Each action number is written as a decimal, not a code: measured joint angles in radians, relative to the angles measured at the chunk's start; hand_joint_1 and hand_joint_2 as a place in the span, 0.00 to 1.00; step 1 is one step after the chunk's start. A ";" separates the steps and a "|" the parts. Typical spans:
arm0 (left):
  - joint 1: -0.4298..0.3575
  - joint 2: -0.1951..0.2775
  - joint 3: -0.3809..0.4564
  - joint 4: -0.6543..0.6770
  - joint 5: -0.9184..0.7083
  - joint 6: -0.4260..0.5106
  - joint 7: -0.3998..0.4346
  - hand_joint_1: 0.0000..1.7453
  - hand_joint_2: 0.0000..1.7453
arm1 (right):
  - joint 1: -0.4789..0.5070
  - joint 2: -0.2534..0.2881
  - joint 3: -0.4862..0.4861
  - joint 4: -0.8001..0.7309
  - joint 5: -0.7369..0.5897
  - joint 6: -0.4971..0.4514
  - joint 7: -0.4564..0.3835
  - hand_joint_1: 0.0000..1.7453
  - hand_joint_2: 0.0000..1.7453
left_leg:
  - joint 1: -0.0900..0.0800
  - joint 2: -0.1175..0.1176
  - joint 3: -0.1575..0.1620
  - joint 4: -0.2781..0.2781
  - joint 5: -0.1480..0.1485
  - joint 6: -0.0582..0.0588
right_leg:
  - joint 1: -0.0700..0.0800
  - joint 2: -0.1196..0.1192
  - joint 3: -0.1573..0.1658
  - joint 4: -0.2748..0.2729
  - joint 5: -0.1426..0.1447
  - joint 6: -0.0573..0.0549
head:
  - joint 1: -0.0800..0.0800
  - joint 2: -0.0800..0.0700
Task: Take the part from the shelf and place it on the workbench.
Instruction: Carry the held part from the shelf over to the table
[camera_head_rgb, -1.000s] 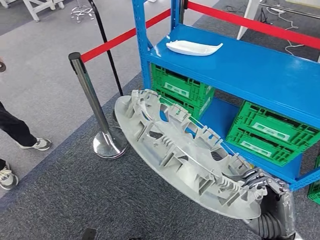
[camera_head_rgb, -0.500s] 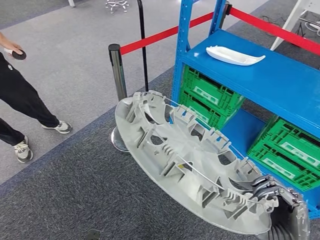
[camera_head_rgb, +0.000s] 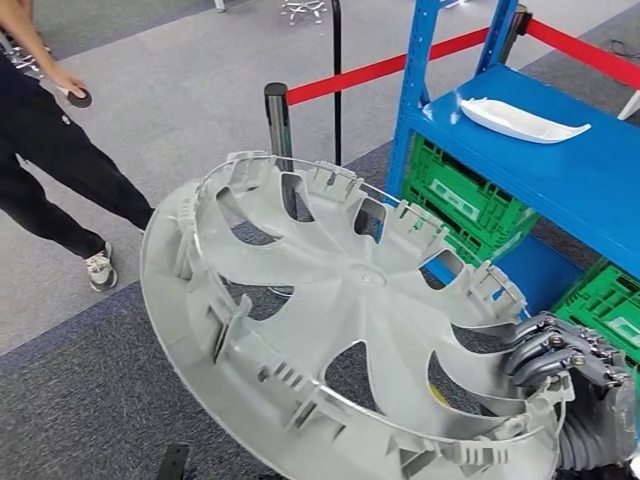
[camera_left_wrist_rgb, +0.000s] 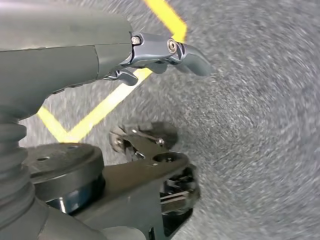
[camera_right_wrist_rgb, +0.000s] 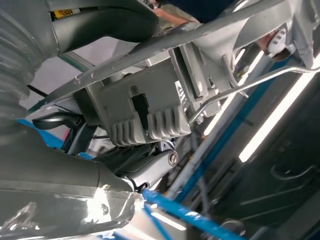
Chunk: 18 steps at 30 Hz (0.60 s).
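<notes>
Blue shelf (camera_head_rgb: 573, 180) off to my right

White curved part (camera_head_rgb: 521, 120) lies on its top deck, green crates (camera_head_rgb: 460, 205) underneath, grey carpet floor (camera_head_rgb: 98, 400) below.

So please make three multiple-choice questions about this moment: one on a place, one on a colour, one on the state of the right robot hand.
1. Where does the white part lie?
A. on the blue shelf's top board
B. on the carpet
C. in a green crate

2. What colour is the barrier belt?
A. yellow
B. red
C. black

3. What is the right robot hand doing?
A. hanging with nothing in it
B. resting on a crate
C. gripping the grey wheel cover by its rim

Answers:
1 A, the white part rests on the blue shelf.
2 B, the barrier belt from the post is red.
3 C, the right robot hand has its fingers closed over the edge of the grey wheel cover.
</notes>
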 joint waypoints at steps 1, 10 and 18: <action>0.001 0.000 0.007 0.000 0.006 -0.003 0.001 0.00 1.00 | -0.008 -0.004 0.000 0.000 0.009 -0.004 -0.004 1.00 1.00 | -0.001 0.001 0.008 -0.013 0.017 0.003 | 0.001 -0.012 0.000 0.000 0.000 0.000 | 0.000 0.000; 0.013 0.003 0.030 -0.001 -0.017 0.020 0.028 0.00 1.00 | -0.064 -0.026 -0.016 -0.005 -0.021 -0.009 -0.022 1.00 1.00 | -0.017 0.038 0.156 -0.309 0.129 0.049 | 0.014 -0.064 0.004 0.016 -0.027 0.026 | 0.006 0.000; 0.018 0.008 0.046 -0.002 -0.012 0.029 0.031 0.00 1.00 | -0.052 -0.026 -0.034 0.011 -0.030 0.000 -0.034 1.00 1.00 | -0.005 -0.059 0.163 -0.310 0.134 0.056 | -0.005 0.048 -0.089 0.160 -0.039 0.049 | 0.015 0.000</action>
